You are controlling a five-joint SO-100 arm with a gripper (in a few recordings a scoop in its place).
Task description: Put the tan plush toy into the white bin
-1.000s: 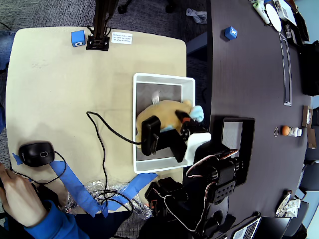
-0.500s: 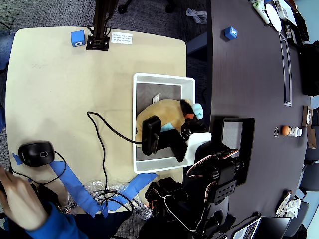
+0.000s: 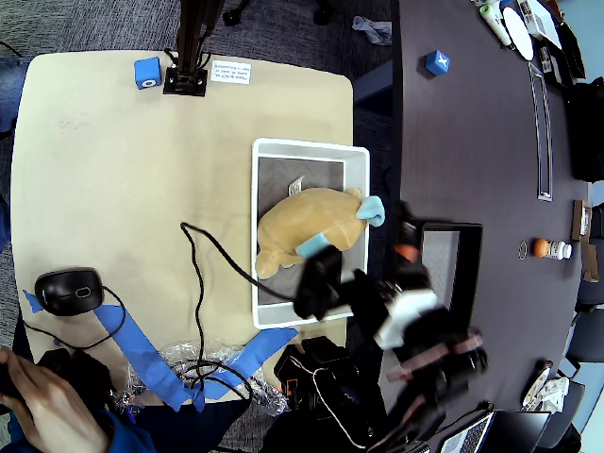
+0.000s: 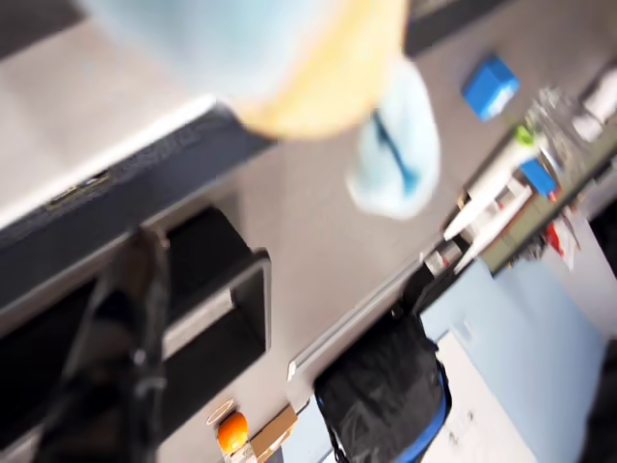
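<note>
Bin [image 3: 261, 236] taken as the landmark on the tan worktop [image 3: 113, 189]. Well left of bin: a mouse [image 3: 68, 291], blue tape [image 3: 142, 354], a cable [image 3: 203, 283] running toward the arm. Inside bin: toy [image 3: 307, 225] lying flat on the grey bottom, blue paw [image 3: 371, 210] draped against the right rim. Just right of bin and below its corner: hand [image 3: 408, 247], motion-blurred, apart from toy and holding nothing; how wide it stands cannot be told. Further right: black tray [image 3: 451, 274]. Wrist view blurred too, a blue paw [image 4: 390, 145] at top.

Judged: placement done, retreat in hand. Best lifted straight away from bin, kept clear of the rim and cable, no brushing the paw.
</note>
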